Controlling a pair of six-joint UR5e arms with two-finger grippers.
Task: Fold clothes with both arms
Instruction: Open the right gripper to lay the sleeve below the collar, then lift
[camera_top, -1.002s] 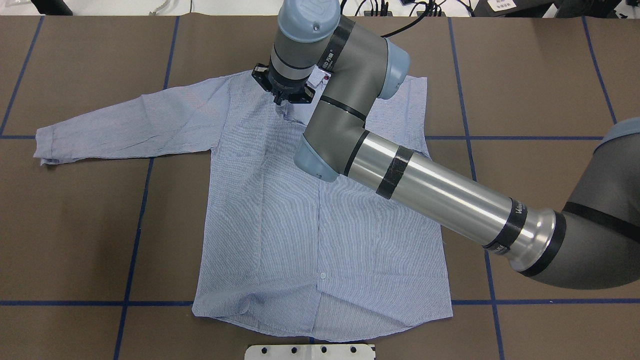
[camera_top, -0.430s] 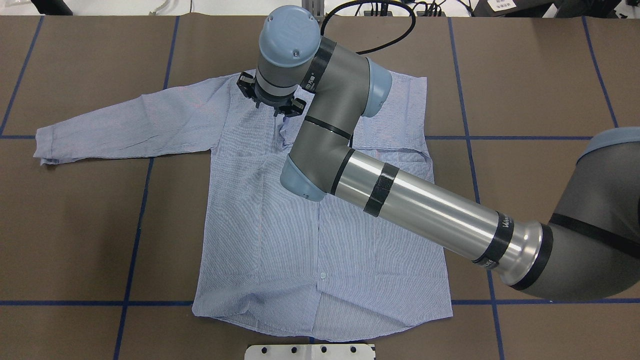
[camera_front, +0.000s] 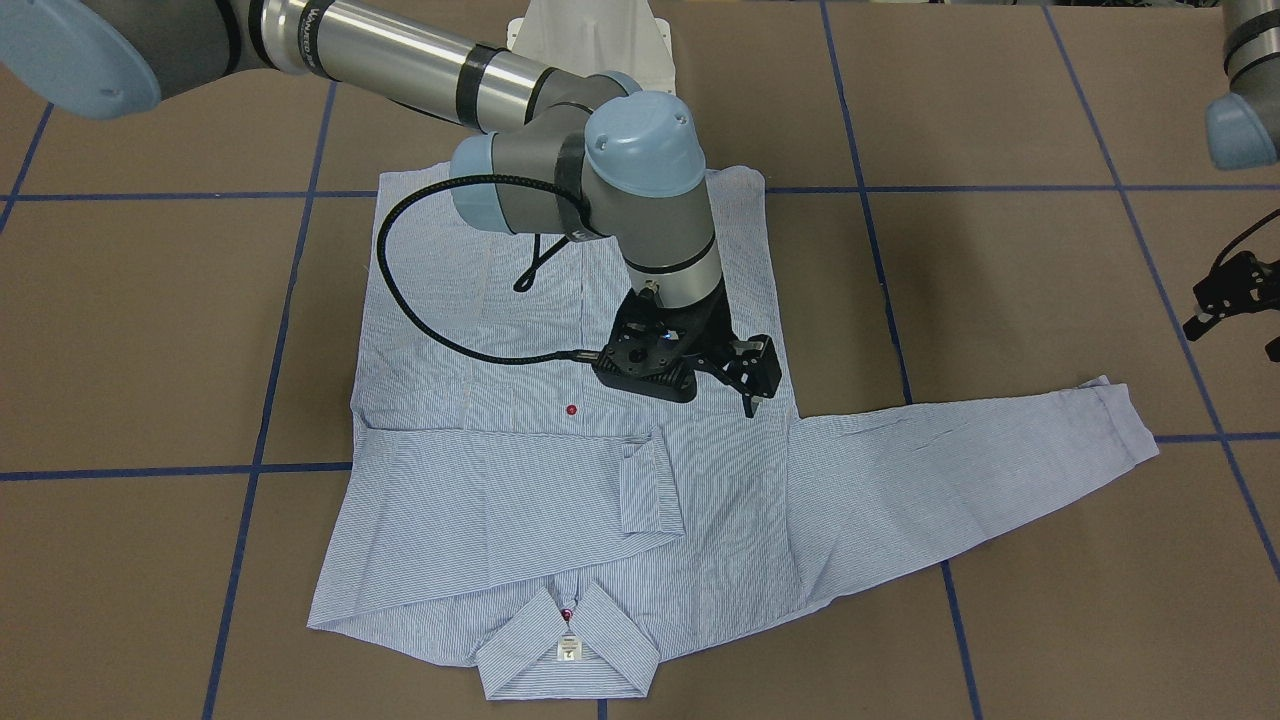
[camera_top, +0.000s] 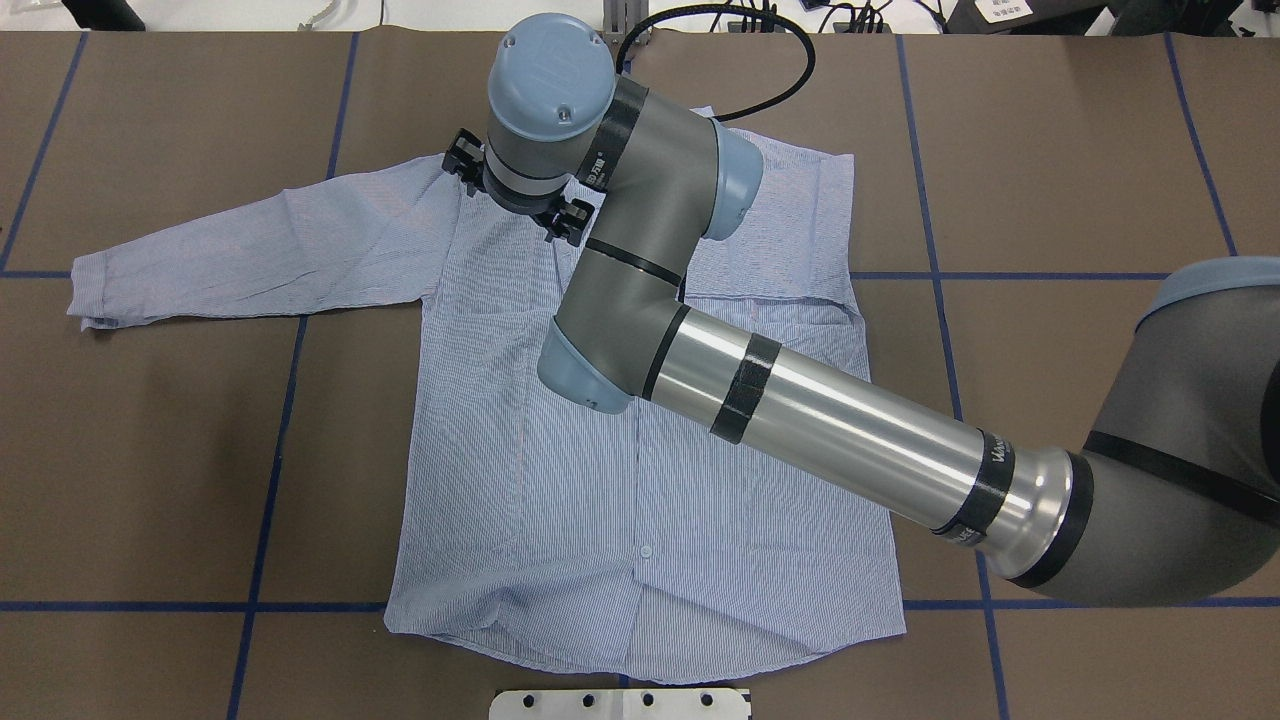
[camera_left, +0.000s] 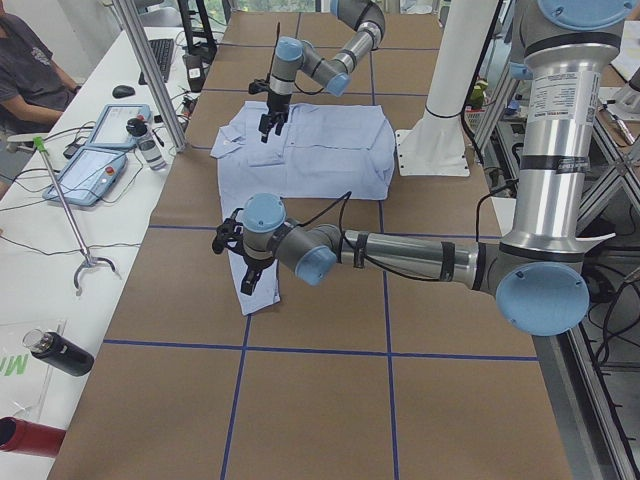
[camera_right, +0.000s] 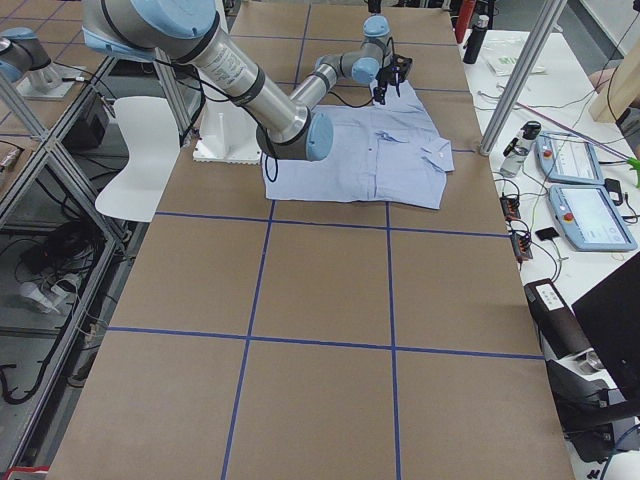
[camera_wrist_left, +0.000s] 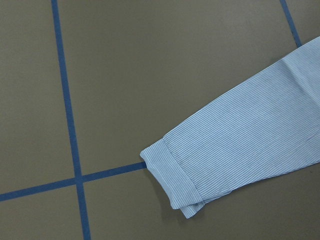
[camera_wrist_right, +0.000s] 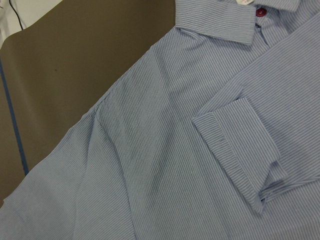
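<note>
The right arm (camera_top: 800, 400) is stretched across the table (camera_top: 150, 450) from the robot's right, bent at the elbow over the middle of the shirt (camera_top: 560, 500), with its wrist turned down at a slant. The right gripper (camera_front: 752, 385) is held well above the chest of the shirt, near the shoulder on the robot's left. No cloth is seen between its fingers, and they are set wide.

The left arm (camera_left: 400, 250) is reached low and outward, with the left gripper (camera_left: 250, 278) pointed down above the cuff (camera_wrist_left: 172, 180) of the outstretched sleeve (camera_top: 250, 250). Its fingers are set wide.

The shirt is laid flat and buttoned, front up, with the collar (camera_front: 567, 655) at the far side from the robot. One sleeve is spread out to the robot's left. The other sleeve (camera_front: 480, 500) is folded across the chest, and its cuff is laid near the button line.
</note>
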